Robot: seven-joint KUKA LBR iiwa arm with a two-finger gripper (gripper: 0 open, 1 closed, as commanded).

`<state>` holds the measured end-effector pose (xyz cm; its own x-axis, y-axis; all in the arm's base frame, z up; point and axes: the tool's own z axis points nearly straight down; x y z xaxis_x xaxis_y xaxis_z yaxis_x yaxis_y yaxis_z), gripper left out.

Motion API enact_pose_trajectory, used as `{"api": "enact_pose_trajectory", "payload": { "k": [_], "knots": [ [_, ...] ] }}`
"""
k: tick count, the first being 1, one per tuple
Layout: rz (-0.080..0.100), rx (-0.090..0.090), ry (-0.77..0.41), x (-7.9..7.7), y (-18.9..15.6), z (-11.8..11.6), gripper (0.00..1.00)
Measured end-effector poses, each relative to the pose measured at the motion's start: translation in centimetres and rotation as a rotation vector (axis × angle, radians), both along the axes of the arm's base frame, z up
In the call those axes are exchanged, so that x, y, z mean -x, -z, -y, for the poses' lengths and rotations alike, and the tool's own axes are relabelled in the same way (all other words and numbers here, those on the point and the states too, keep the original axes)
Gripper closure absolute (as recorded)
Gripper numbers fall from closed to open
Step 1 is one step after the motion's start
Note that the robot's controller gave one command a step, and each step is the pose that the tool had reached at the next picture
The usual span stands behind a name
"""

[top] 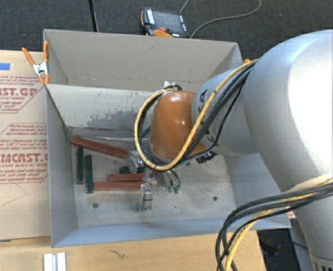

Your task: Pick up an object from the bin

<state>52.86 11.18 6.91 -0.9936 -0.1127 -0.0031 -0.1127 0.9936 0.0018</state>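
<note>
Seen from the camera view, the arm reaches in from the right side of the bin (58,168) and its orange cover (172,123) hangs over the middle of the floor, with yellow and black cables (137,130) looped round it. Below the cover the gripper (146,195) is low in the bin, near the front wall and about midway between the left and right walls. Whether it is spread or pressed together, I cannot tell, since the wrist and its own body hide that.

The gripper's tip stands at the right end of a flat reddish-brown bar (115,186) that lies along the floor towards the left wall. I cannot tell whether it touches the bar or is just beside it. A shorter reddish-brown bar (126,178) lies just behind the first. A longer reddish-brown stick (99,147) rests aslant further back, towards the back-left corner. Two dark green bars (79,165) lie side by side near the left wall, well apart from the gripper.

By my judgement the task is at the reach-and-grasp stage. The descent looks done, but every thing lies on the floor and nothing is raised. Closing on the bar, if that is the target, and lifting it clear of the bin are left.
</note>
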Motion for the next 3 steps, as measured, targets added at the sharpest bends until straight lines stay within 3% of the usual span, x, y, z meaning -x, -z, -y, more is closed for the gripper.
{"api": "enact_pose_trajectory", "payload": {
  "k": [1, 2, 3],
  "knots": [
    [0.012, -0.003, 0.0, -0.4, -0.4, -0.1, 1.0],
    [0.006, -0.001, 0.0, -0.6, -8.8, -0.2, 1.0],
    [0.002, 0.0, -0.001, -0.7, -11.5, -0.3, 1.0]
  ]
}}
